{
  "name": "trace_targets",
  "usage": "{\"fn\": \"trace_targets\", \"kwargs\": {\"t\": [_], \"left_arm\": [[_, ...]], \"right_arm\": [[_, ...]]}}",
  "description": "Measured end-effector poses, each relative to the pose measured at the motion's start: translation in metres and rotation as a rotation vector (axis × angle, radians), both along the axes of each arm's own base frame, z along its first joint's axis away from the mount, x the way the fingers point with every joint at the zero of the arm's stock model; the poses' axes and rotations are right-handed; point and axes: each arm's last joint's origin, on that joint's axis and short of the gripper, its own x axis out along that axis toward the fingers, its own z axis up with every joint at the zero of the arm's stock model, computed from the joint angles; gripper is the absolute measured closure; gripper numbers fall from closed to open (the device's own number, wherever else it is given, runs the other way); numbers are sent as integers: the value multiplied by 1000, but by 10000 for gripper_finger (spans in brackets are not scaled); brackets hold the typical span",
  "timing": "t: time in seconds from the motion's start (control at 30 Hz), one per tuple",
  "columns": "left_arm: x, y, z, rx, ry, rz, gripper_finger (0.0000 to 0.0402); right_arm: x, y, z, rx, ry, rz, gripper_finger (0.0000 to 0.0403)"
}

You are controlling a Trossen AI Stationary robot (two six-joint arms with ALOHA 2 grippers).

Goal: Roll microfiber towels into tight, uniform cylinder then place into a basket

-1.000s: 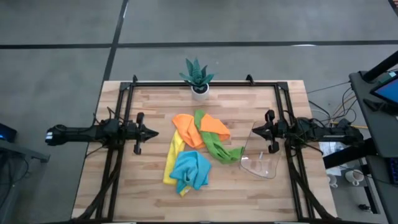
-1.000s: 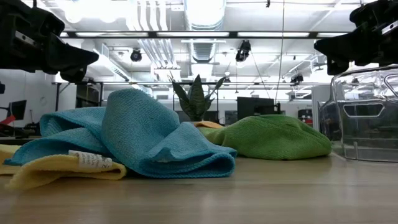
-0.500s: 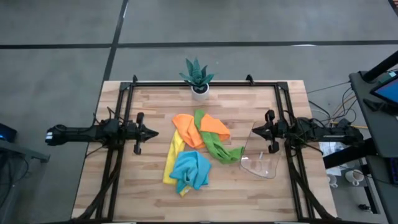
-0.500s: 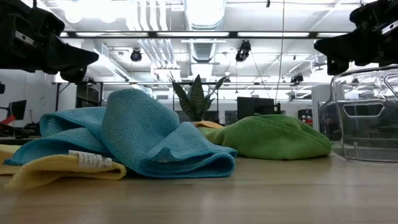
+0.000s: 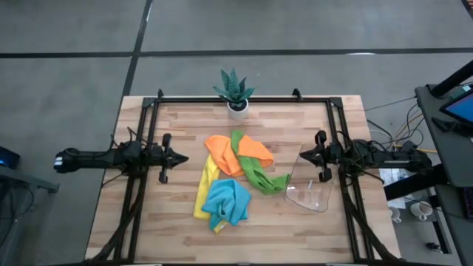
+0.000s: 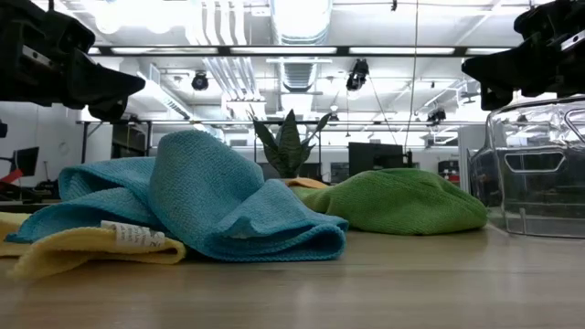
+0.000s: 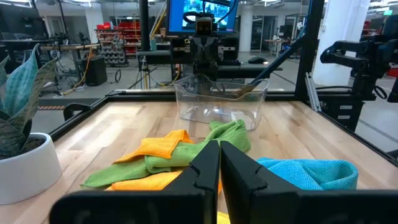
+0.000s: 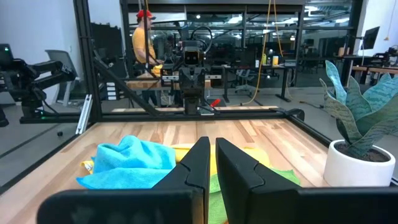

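Several microfiber towels lie crumpled in a heap at the table's middle: an orange one [image 5: 236,152], a green one [image 5: 259,176], a yellow one [image 5: 205,189] and a light blue one [image 5: 228,201]. The light blue towel rests partly on the yellow one. The clear basket [image 5: 310,183] stands on the table right of the heap. My left gripper [image 5: 185,157] hovers shut at the table's left side, level, pointing at the heap. My right gripper [image 5: 298,157] hovers shut at the right side, above the basket's far rim.
A green spiky plant in a white pot [image 5: 236,93] stands at the far edge's middle. A black frame [image 5: 244,99] runs along the table's far, left and right sides. Bare wood lies along the near edge [image 5: 244,240]. A person [image 8: 144,43] shows in the room beyond.
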Motion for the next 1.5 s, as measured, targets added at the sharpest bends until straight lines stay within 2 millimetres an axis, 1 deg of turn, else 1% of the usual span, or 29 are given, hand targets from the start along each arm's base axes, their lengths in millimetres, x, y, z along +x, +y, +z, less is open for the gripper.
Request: {"fn": "trace_targets", "kwargs": {"t": [1.27,1.43,1.5], "left_arm": [[0,0,0,0,-1,0,402],[0,0,2,11,-21,2,402],[0,1,8,6,-80,21,402]], "right_arm": [[0,0,0,0,0,0,380],[0,0,0,0,0,0,380],[0,0,0,0,0,0,380]]}}
